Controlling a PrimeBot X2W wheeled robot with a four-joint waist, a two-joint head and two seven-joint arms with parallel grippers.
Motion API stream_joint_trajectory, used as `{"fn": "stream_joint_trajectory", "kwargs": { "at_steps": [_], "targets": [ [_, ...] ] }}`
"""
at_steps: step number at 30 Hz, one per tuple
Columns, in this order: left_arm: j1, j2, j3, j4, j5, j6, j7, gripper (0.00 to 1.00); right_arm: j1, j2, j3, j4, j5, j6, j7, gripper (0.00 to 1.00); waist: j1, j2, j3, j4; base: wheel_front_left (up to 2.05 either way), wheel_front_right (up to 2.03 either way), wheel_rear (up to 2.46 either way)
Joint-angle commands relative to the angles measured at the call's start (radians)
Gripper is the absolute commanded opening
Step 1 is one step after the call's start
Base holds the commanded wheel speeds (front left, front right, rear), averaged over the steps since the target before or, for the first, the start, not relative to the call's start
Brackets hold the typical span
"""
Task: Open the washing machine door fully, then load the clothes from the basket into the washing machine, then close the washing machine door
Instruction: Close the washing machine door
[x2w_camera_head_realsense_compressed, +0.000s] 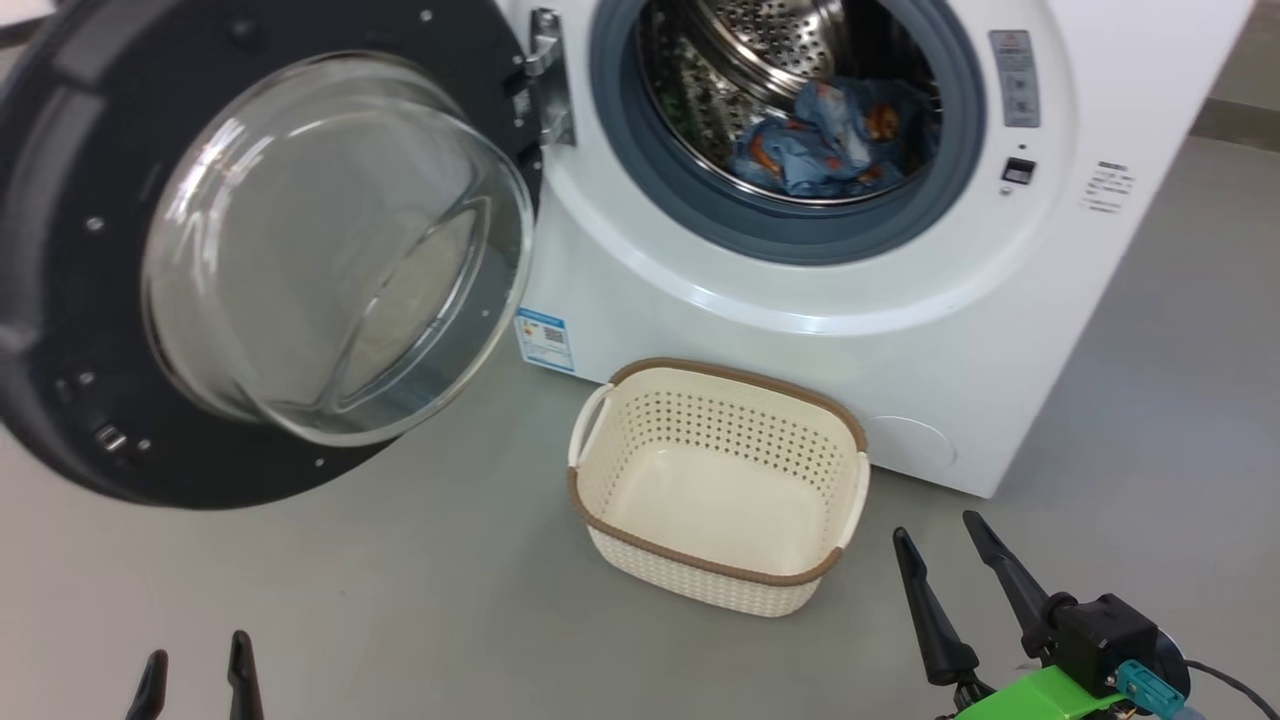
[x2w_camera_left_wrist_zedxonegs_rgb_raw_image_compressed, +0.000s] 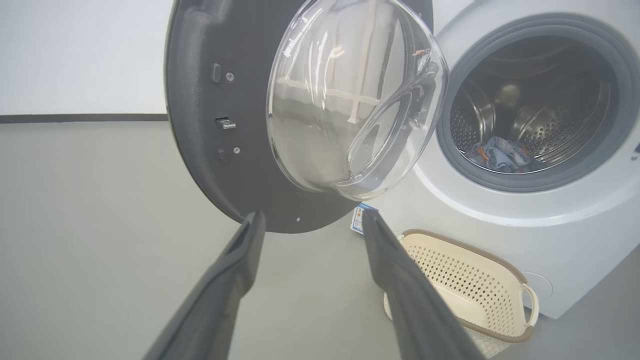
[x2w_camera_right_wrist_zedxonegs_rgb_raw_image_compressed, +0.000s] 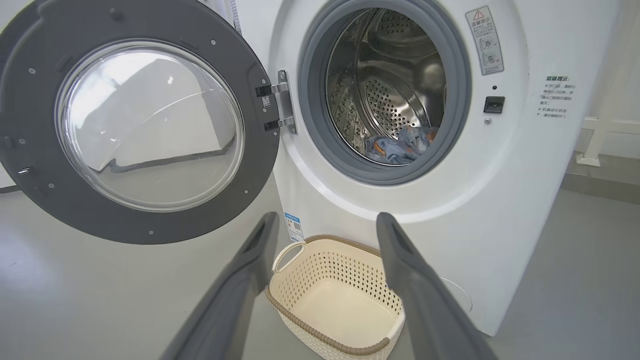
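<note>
A: While the washing machine door (x2w_camera_head_realsense_compressed: 260, 260) is hanging wide open at the left, where are the clothes (x2w_camera_head_realsense_compressed: 830, 135) lying?

B: They are sitting bunched low in the drum (x2w_camera_head_realsense_compressed: 760, 40) of the washing machine (x2w_camera_head_realsense_compressed: 800, 330), and the basket (x2w_camera_head_realsense_compressed: 715, 570) is standing on the floor (x2w_camera_head_realsense_compressed: 400, 600) just in front of it, showing its bare bottom.

A: What are the grippers doing?

B: The left gripper (x2w_camera_head_realsense_compressed: 197, 648) is hovering above the floor below the door, the right gripper (x2w_camera_head_realsense_compressed: 935, 526) near the basket; both are holding their fingers wide apart and gripping nothing.
</note>
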Motion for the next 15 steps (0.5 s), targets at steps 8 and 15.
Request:
{"fn": "stream_joint_trajectory", "kwargs": {
  "at_steps": [8, 15],
  "targets": [
    [-0.028, 0.006, 0.042, -0.009, -0.014, 0.015, -0.006, 1.00, -0.051, 0.000, 0.038, -0.021, -0.011, 0.002, -0.005, 1.00, 0.0000, -0.0001, 0.011, 0.055, 0.00, 0.00, 0.00],
    [-0.024, 0.006, 0.050, -0.013, -0.034, 0.033, -0.006, 1.00, -0.078, 0.000, 0.055, -0.010, -0.018, 0.002, -0.005, 1.00, 0.0000, -0.0001, 0.030, 0.065, 0.00, 0.00, 0.00]
  ]
}}
